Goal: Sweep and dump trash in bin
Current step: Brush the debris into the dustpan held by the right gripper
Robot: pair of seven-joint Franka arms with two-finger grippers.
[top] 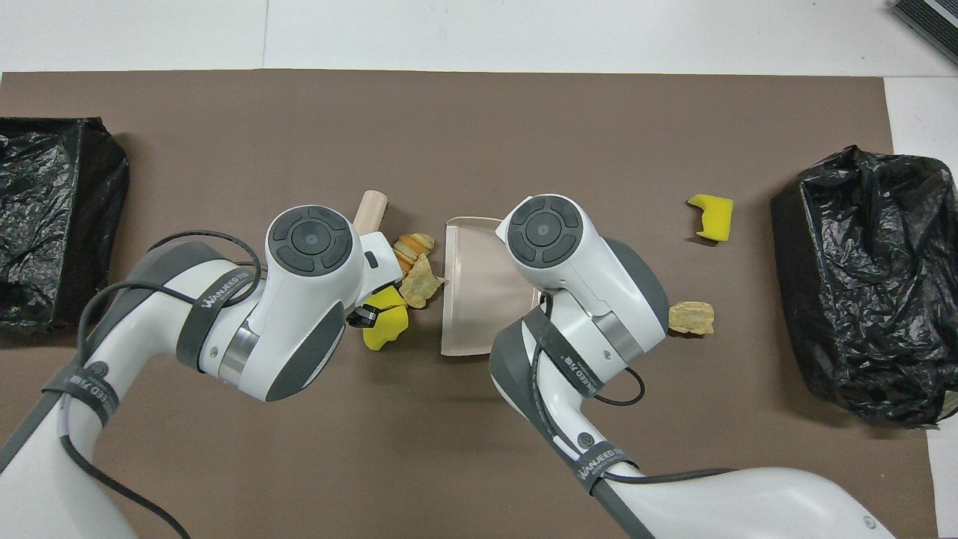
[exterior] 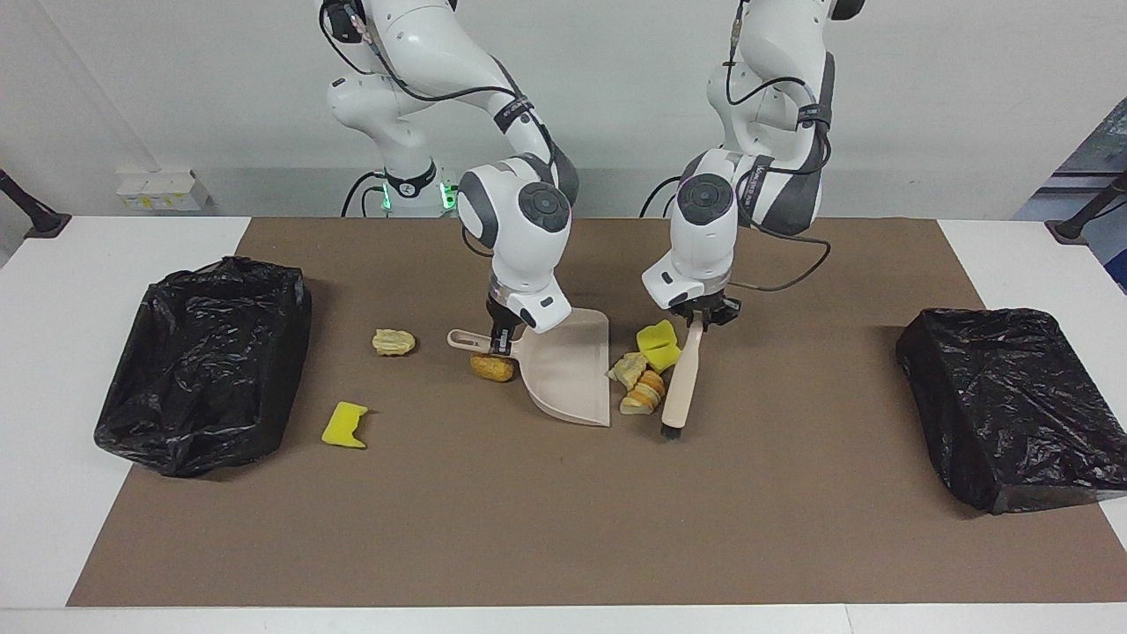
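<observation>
My right gripper (exterior: 502,339) is shut on the handle of the beige dustpan (exterior: 568,370), which rests on the mat; it also shows in the overhead view (top: 471,299). My left gripper (exterior: 700,319) is shut on the handle of the beige hand brush (exterior: 680,387), whose bristles touch the mat. Between the brush and the dustpan's open edge lie yellow sponge chunks (exterior: 659,345) and tan bread pieces (exterior: 643,392). A brown piece (exterior: 491,367) lies by the dustpan handle. A tan piece (exterior: 394,342) and a yellow sponge (exterior: 344,425) lie toward the right arm's end.
An open bin lined with a black bag (exterior: 207,361) stands at the right arm's end of the brown mat. Another black-bagged bin (exterior: 1012,405) stands at the left arm's end. The mat's edge farthest from the robots is bare.
</observation>
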